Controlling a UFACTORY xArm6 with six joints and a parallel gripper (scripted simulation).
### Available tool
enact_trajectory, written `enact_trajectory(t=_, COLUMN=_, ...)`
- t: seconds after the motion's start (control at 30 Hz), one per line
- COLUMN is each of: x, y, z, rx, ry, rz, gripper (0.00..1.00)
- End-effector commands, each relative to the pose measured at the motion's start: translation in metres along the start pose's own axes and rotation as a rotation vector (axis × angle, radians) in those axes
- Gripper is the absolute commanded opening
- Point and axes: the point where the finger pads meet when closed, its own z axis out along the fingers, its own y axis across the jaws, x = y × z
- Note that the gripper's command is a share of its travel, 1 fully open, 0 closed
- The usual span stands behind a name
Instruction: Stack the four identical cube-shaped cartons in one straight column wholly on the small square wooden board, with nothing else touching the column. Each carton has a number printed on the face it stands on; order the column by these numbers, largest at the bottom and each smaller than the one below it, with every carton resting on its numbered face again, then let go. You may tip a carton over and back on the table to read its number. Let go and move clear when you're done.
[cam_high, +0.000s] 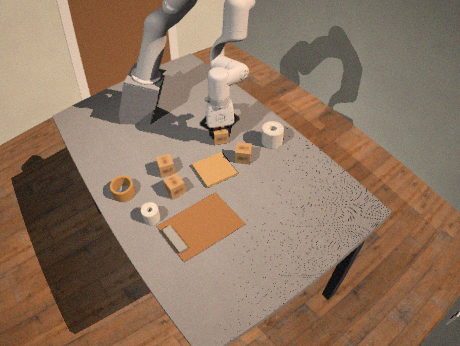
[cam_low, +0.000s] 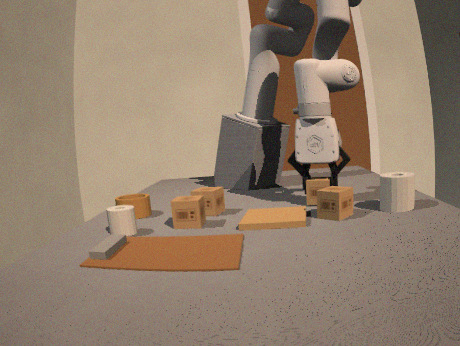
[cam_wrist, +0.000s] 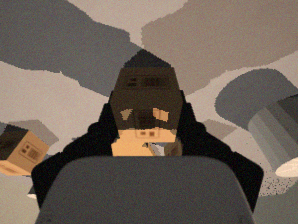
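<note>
Four cartons to stack, none on the small board (cam_high: 215, 169) yet — your gripper (cam_low: 320, 181) pinches one carton (cam_high: 221, 136) on the table behind the board; reading, sorting and stacking remain.

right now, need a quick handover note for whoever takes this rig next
Tool: shut on the rear carton, which sits on the table near the arm's base.
Other cartons: one just right of the small square board; two left of it, all on the table.
Done: one carton gripped. The board carries nothing; no numbers are visible.
Left: tip each carton to read its number, stack largest at the bottom on the board, release. Keep the paper rolls and tape ring away from the column.
</note>
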Motion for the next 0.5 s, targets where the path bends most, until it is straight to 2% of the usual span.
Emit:
enact_trajectory(t=0.0, x=-0.001, y=0.001, z=-0.006, rx=-0.002, ry=-0.002, rz=0.000, gripper=0.00)
enact_trajectory(t=0.27, x=0.000, y=0.000, z=-0.042, rx=-0.004, ry=-0.002, rz=0.000, gripper=0.00)
enact_trajectory(t=0.47, x=0.000, y=-0.001, z=-0.058, rx=-0.004, ry=-0.003, rz=0.000, gripper=0.00)
